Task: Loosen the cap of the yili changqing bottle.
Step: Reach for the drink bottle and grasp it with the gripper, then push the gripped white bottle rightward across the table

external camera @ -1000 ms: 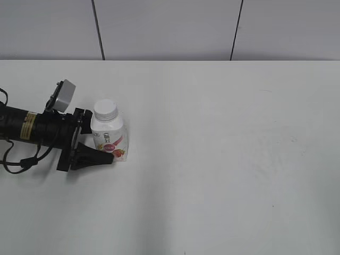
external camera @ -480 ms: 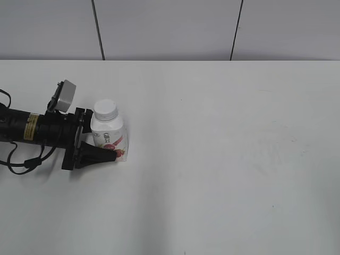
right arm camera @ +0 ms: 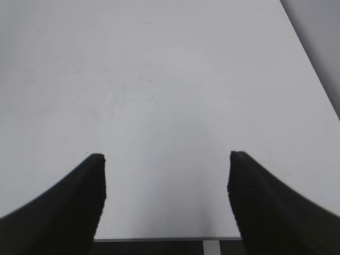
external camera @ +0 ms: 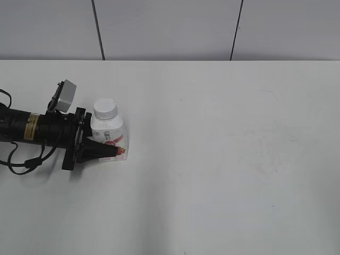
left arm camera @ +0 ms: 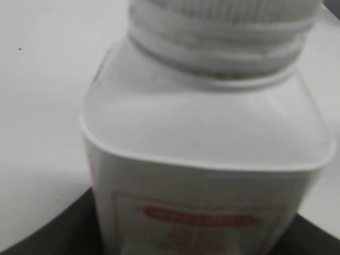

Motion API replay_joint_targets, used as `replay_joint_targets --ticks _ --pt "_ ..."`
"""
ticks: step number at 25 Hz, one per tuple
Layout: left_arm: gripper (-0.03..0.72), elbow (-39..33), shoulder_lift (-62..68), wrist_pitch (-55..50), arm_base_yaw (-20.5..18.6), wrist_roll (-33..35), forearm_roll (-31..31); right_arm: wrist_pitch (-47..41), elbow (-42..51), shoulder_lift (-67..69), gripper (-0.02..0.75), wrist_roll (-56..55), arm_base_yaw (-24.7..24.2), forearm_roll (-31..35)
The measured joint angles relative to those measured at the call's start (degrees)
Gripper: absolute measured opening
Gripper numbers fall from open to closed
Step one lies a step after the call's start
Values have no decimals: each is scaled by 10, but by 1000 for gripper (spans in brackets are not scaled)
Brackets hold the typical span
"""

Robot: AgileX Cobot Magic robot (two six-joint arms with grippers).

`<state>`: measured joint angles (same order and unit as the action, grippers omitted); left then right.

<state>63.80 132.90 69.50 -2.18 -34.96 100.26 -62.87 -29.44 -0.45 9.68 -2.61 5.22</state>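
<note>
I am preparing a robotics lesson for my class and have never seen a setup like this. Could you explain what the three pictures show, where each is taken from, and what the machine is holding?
This is a two-armed robot working at a white table. The exterior view looks down at a slant. In it the black left arm reaches in from the left, and its hand closes around the lower body of a small white yili changqing bottle with a red-pink label. The bottle stands upright with its white ribbed cap on.

The left wrist view comes from a camera on that arm, so the bottle fills the picture, blurred, with the cap at the top.

The right wrist view comes from the other arm. Its hand is open and empty above bare table; that arm is out of the exterior view.
</note>
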Motion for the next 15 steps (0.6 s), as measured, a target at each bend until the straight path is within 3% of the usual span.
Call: replay_joint_targets --ticks 7,15 --pt "375 0 -1 -2 9 1 -3 0 0 0 567 0 0 0" --pt "373 3 -23 -22 101 1 -42 0 0 0 567 0 0 0"
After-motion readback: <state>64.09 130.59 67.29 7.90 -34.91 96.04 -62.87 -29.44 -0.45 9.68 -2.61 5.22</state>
